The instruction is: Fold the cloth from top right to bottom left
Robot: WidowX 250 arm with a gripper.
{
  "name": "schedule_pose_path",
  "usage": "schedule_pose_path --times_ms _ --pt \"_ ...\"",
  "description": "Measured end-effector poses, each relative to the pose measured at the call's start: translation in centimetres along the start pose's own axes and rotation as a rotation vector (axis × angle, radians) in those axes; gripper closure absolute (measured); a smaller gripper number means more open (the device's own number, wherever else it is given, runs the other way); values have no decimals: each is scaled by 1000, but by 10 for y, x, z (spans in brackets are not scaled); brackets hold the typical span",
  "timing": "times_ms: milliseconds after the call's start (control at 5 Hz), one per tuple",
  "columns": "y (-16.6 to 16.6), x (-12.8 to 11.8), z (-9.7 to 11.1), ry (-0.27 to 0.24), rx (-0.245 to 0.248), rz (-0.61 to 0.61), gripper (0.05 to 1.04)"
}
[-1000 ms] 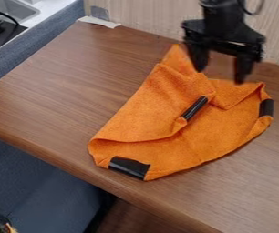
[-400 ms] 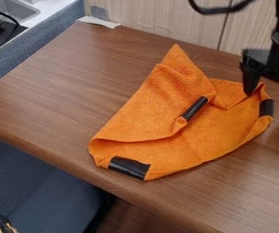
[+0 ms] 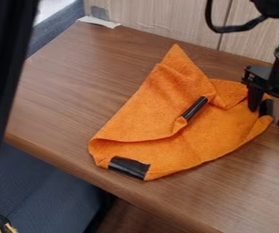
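The orange cloth (image 3: 206, 136) lies on the brown table, partly folded, with a pointed tip at its top and a folded flap across its middle. Dark tape marks its lower left corner, the flap's corner and its right corner. At the right edge of the view, my gripper (image 3: 268, 117) hangs over the cloth's right corner, fingers open, one on each side of the dark tape there. The gripper hides part of that corner.
A wood-panelled wall rises behind the table (image 3: 63, 86). A large dark object (image 3: 2, 68) blocks the view's upper left edge. The table's front edge runs from left to bottom right.
My gripper has moved right from above the cloth's top, then slightly lower, to its right corner. The dark object has come into view at the left. The cloth has kept its shape.
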State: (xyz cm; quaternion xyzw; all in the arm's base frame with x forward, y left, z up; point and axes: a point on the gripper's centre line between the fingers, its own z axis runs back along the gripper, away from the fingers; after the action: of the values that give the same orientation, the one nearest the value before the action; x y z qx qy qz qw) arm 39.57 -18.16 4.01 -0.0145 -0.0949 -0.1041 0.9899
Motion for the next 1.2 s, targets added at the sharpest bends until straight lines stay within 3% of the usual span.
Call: schedule_pose_path --times_ms 200,400,600,800,1200 --pt "4 1 2 -4 23 -3 691" --pt "4 2 2 -5 24 -8 897" --pt "1 4 4 -9 11 -26 997" --pt "0 4 4 -13 0 -42 1012" --pt "7 15 58 -130 -45 1 1014"
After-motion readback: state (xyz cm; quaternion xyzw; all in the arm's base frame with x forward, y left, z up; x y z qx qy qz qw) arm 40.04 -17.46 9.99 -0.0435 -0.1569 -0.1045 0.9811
